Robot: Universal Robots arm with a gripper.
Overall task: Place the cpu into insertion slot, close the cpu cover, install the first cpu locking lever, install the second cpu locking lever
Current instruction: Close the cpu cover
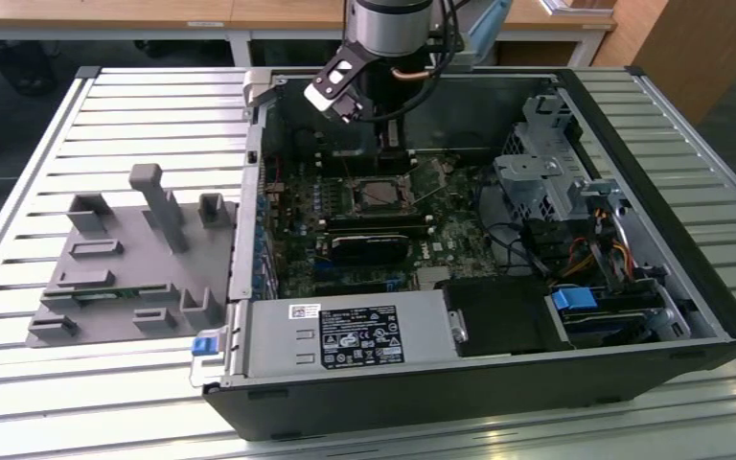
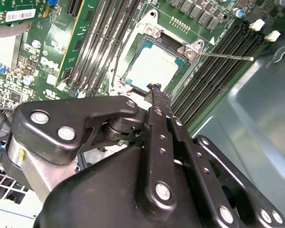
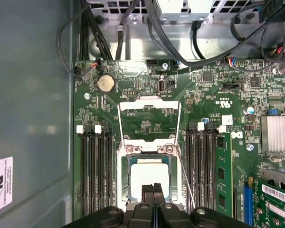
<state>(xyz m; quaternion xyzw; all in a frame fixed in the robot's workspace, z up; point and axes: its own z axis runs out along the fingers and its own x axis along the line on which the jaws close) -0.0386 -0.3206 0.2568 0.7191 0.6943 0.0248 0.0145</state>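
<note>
Cpu (image 3: 149, 176) sits flat in insertion slot (image 3: 128, 183). Cpu cover (image 3: 149, 102) is flipped open, lying back just beyond slot. Hand (image 3: 153, 187) clenched, seemingly empty, tips over slot's edge. Closing cover looks like current step: push frame, not chip, clear of locking lever (image 3: 186, 178) beside slot.

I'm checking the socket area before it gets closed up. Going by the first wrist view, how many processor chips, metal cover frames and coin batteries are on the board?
chip: 1
cover frame: 1
coin battery: 1
Total: 3
</note>
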